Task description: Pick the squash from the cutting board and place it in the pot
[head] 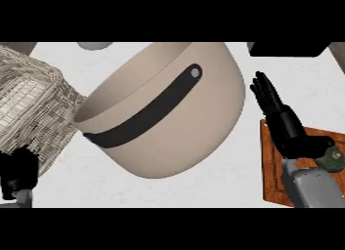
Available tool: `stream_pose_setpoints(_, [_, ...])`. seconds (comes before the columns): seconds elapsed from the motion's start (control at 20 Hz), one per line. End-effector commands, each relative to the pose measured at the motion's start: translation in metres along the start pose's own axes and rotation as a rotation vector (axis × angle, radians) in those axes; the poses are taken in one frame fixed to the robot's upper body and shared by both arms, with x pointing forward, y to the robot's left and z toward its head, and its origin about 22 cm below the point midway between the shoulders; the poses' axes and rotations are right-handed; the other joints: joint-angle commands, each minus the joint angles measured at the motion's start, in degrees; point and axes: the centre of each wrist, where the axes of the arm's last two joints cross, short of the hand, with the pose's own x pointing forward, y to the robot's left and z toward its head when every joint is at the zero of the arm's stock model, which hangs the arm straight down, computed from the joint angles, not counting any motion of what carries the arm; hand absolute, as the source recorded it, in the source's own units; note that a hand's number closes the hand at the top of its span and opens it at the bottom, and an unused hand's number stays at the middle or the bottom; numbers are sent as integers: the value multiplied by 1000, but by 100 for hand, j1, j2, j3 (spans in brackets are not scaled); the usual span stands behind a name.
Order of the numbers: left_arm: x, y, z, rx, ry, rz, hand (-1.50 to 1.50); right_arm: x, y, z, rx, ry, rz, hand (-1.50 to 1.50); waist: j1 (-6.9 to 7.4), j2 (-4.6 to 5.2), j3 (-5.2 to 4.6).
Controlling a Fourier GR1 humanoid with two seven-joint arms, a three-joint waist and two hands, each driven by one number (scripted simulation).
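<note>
White speckled counter (204, 190) fills our head view. On it we count one large beige pot (167, 110) with a black handle, tipped on its side, one woven wicker basket (23, 97) at the counter's left edge, and one brown wooden cutting board (272, 188) at its right edge. Our right hand (279, 117) stretches with straight fingers over the board's far edge. One dark green squash (334, 158) lies on the board just right of that wrist; we cannot tell its long axis. Our left hand (12, 168) rests curled, holding nothing, by the basket's near corner.
</note>
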Motion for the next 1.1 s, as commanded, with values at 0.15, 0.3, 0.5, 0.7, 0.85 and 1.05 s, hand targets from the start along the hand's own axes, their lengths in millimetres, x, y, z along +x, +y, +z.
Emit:
stream_pose_setpoints(0.15, [24,-51,10,-366,-40,36,0,9,-117,16,-6,-10,197,-150,-286,116,-35])
stream_pose_setpoints(0.3, [23,-70,16,-443,-15,87,0,15,-176,43,-109,227,652,-150,-627,287,-159])
stream_pose_setpoints(0.5, [37,-96,28,-649,6,91,0,-17,-204,75,-183,406,762,-150,-120,232,-31])
stream_pose_setpoints(0.7, [48,-94,38,-714,42,92,0,-22,-218,99,-31,402,874,-150,-39,91,-38])
stream_pose_setpoints(0.85, [34,-103,44,-725,51,107,0,-2,-232,86,5,428,952,-150,-61,84,-61])
stream_pose_setpoints(1.05, [44,-101,41,-713,58,85,0,48,-248,69,35,454,962,-150,-131,56,-69])
